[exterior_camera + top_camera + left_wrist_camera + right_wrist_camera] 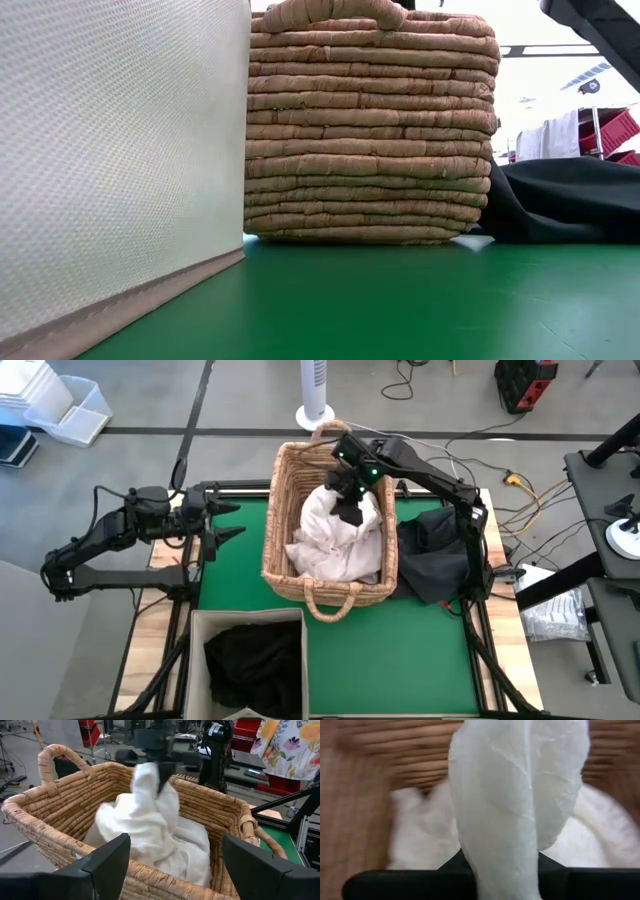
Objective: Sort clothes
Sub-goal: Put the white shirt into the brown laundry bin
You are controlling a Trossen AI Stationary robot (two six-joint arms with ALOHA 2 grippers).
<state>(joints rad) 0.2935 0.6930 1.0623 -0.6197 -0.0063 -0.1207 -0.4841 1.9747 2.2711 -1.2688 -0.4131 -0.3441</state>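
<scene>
Wicker basket (330,585) sits on the green table (400,650) in the high view, with white clothes (335,540) heaped inside. The right gripper (350,495) hangs over the basket's far half, pinched onto a peak of the white fabric that is drawn up toward it. Just beside the basket, on the right arm's side, lies a black garment (438,555). A beige bin (200,660) at the near edge holds dark clothes (255,665). The left gripper (228,535) waits at the table's left side, fingers spread wide, holding nothing.

Low view: the bin's fabric wall (110,160) fills the left, the basket's woven side (370,130) stands behind it, and the black garment (570,205) spills onto the mat touching the basket's foot (neither gripper shows here).

Left wrist view: between its own wide-apart fingers (107,862), the basket (60,805) and the white clothes (160,835) appear, one piece pulled up into a tall fold under the right gripper (159,767).

Right wrist view: a white cloth (515,800) hangs from the narrowly closed fingers, with more white fabric (415,840) and the basket wall (395,750) blurred behind.
</scene>
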